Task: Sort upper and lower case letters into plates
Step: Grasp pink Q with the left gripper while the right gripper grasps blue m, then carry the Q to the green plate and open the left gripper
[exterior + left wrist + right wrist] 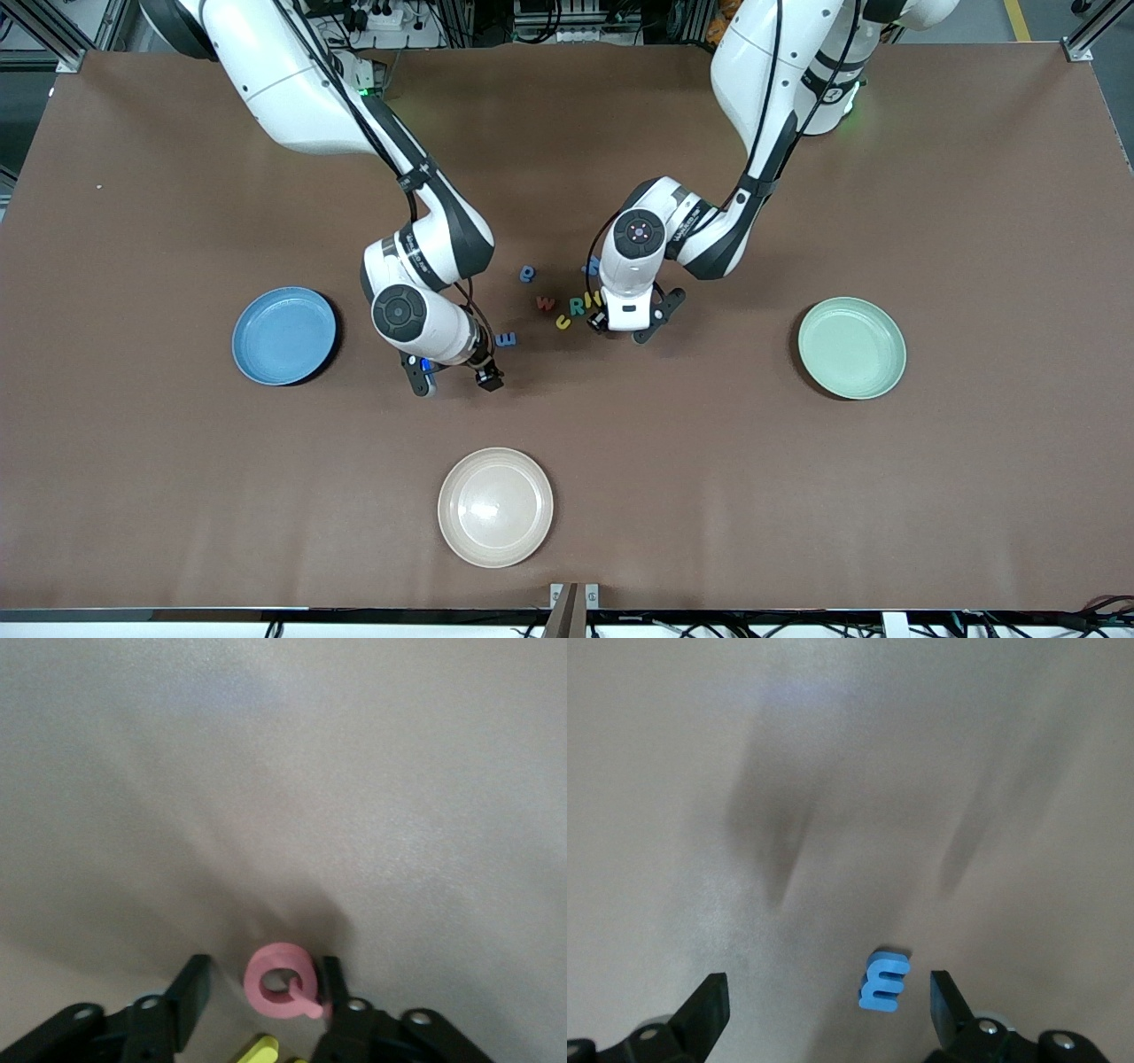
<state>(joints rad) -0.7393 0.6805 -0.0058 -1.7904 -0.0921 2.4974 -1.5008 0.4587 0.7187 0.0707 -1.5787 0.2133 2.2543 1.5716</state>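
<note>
A cluster of small letters lies at the table's middle: a blue one (527, 274), a red W (546, 304), a yellow c (563, 322), a teal R (577, 307) and a blue E (506, 338). My left gripper (629, 326) is low over the cluster's edge, open. In the left wrist view the left gripper (264, 967) has a pink Q (279, 981) between its fingers, touching one finger (332, 983). My right gripper (454, 381) is open beside the blue E. In the right wrist view the E (884, 981) lies between the right gripper's (826, 983) fingers, nearer one. Both plates, light blue (283, 335) and mint green (851, 347), hold nothing.
A cream-beige plate (495, 506) sits nearer the front camera, holding nothing. A yellow letter (257, 1050) shows under the left gripper's palm. The light blue plate is toward the right arm's end, the mint one toward the left arm's end.
</note>
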